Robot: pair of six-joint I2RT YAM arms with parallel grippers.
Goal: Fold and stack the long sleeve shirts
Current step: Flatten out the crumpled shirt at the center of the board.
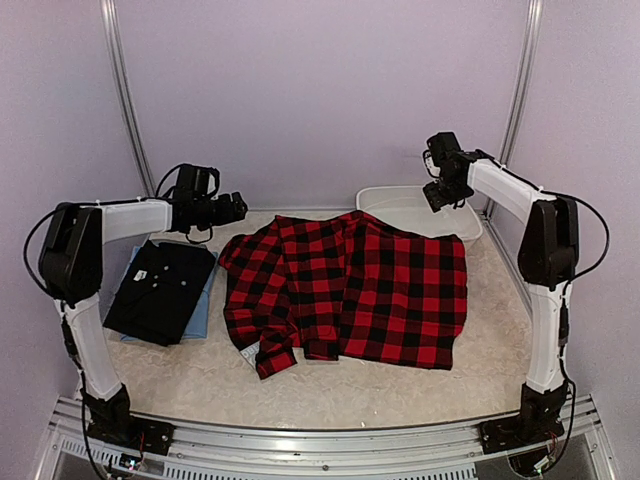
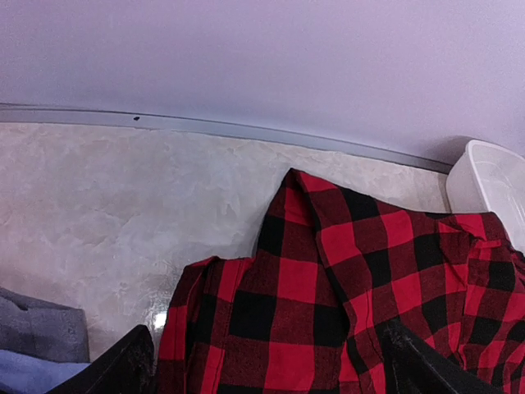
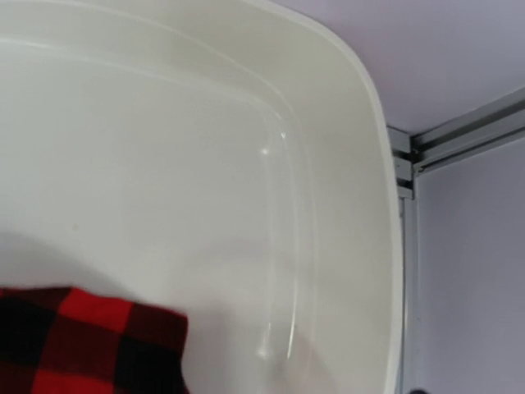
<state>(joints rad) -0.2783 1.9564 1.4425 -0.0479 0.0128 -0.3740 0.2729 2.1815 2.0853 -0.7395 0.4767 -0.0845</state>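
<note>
Left pincer hangs with its fingers spread wide apart and nothing between them, just above the flannel's far-left shoulder. Over on the other side, the right pincer hovers above the basin at the back right. Its fingers are apart.

Now the flannel: red-and-black check, lying loosely spread across the middle of the bench, rumpled, one sleeve bunched down at the front left. Its far right corner laps over the basin's rim and rests on the white floor inside.

Off to the left there's a stack. The black shirt lies folded on top, buttons up. A light blue shirt peeks out beneath it along the right edge, and the left wrist view catches a grey one in that pile too. The stack sits just beside the flannel; I cannot tell whether they touch.
</note>
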